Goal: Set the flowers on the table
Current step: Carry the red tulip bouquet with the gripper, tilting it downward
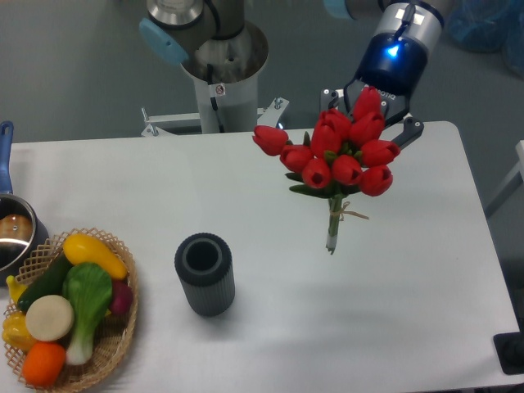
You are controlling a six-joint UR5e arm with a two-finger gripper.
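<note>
The flowers (340, 155), a bunch of red tulips with green leaves and pale stems tied with string, hang upright over the far right part of the white table (409, 295). The stem ends (331, 244) point down. My gripper (368, 115) comes in from the top right, right behind the tulip heads. Its fingers are mostly hidden by the blooms; it holds the bunch near the top of the stems.
A dark grey ribbed vase (205, 273) stands upright left of the flowers, empty. A wicker basket (123, 344) of toy vegetables sits at the front left. A pot (12, 233) is at the left edge. The robot base (219, 65) stands behind the table.
</note>
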